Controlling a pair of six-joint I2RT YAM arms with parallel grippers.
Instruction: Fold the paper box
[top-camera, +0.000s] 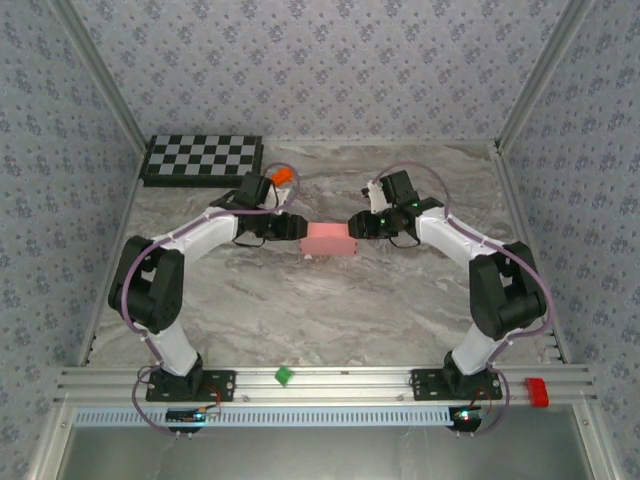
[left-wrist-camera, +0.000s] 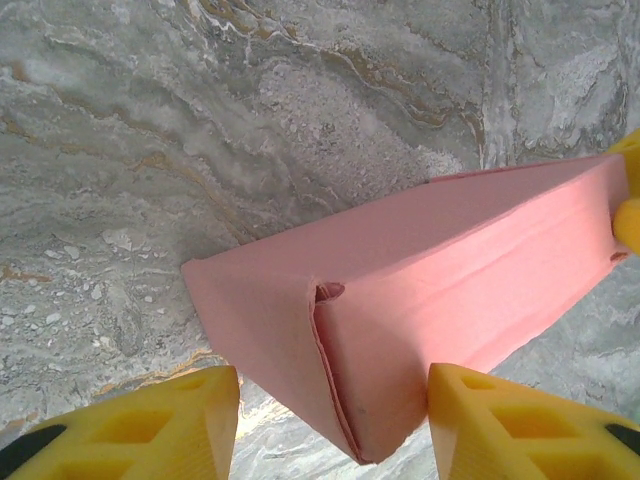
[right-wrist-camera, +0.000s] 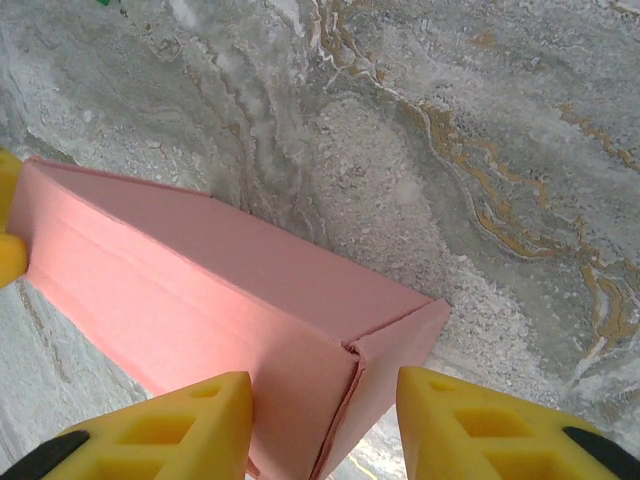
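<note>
Straddling opposite short ends of the paper box (top-camera: 330, 240), the two arms meet over the middle of the marble-patterned worktop (top-camera: 300, 320), where the box lies already closed into a shallow rectangular shape. Coming in from both ends at once probably lets each arm steady the box against the other while the end flaps are pressed home.

The left claw (left-wrist-camera: 335, 390) is half spread around its end. One yellow finger (left-wrist-camera: 170, 420) stands clear of the card, with bare worktop showing between them, and the other sits just beside the corner. The right claw (right-wrist-camera: 325, 390) brackets its end more closely, and I cannot tell whether it is pinching the card or only framing it.

The box is plain pink thin card, matte, with crisp folded edges. At each end a flap seam runs down the face, and the left-hand seam gapes slightly with a small notch at its top. The fingers are moulded yellow with hollow triangular cells. The worktop is smooth, grey with rusty veins.
</note>
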